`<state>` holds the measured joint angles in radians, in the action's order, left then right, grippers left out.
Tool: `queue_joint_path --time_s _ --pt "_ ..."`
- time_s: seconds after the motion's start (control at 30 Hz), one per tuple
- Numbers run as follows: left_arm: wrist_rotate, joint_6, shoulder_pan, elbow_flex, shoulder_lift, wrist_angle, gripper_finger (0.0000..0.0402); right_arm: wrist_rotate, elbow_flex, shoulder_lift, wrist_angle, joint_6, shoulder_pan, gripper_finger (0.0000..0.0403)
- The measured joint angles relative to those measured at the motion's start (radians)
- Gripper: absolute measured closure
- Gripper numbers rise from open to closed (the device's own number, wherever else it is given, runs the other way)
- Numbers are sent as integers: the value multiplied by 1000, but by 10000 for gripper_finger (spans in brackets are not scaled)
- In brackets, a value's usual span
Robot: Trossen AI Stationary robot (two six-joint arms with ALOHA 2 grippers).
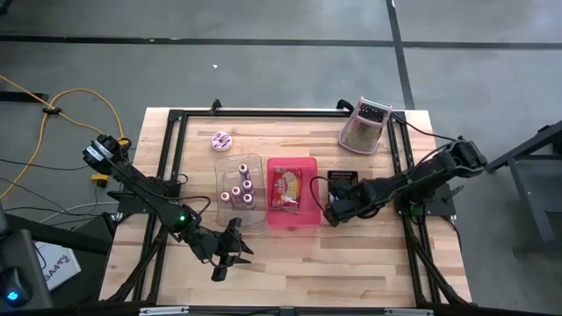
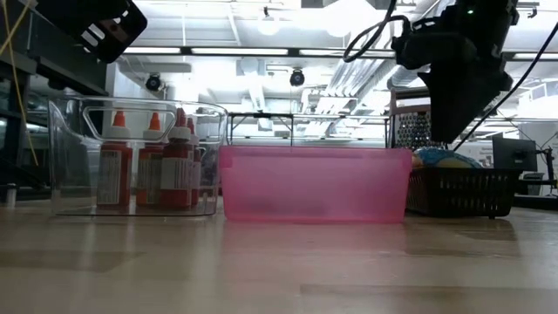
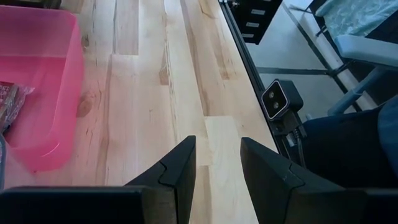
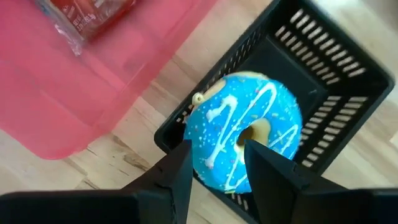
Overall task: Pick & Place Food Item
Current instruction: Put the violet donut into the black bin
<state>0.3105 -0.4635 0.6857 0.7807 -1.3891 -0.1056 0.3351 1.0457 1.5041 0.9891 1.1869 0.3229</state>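
A blue donut with white icing (image 4: 242,134) lies in a small black basket (image 4: 323,74) to the right of the pink bin (image 1: 292,215). It also shows in the low view (image 2: 443,159). My right gripper (image 4: 217,171) is open and hovers just above the donut's near side, touching nothing. In the high view it (image 1: 332,213) is at the basket's near edge. The pink bin holds a red packaged food item (image 1: 286,189). My left gripper (image 3: 217,168) is open and empty over bare table near the front edge (image 1: 230,250).
A clear bin with several red-capped bottles (image 1: 241,189) stands left of the pink bin. A pink donut (image 1: 221,140) lies at the far left of the table and a metal grater (image 1: 364,127) at the far right. Bare wood lies along the front.
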Motion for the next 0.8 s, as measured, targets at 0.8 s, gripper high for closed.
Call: queue_joint_path --time_s 0.8 --pt "-1 94 -309 29 319 109 279 -39 75 -82 -274 -451 -190 270"
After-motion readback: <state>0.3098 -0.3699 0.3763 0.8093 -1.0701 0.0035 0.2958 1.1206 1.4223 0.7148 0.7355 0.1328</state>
